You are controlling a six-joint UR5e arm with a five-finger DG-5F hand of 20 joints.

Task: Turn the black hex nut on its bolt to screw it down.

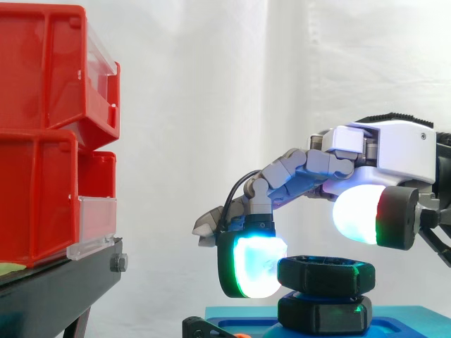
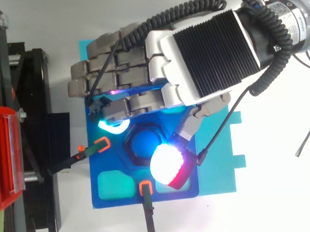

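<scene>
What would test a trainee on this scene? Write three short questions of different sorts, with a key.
1. True or false: in the side view the black hex nut sits directly above a second black hex piece.
2. What colour is the fixture plate around the nut in the top view? A red, B blue, C yellow.
3. Fill in: in the side view the hand comes in from the ___ edge.

Key: 1 true; 2 B; 3 right.
</scene>
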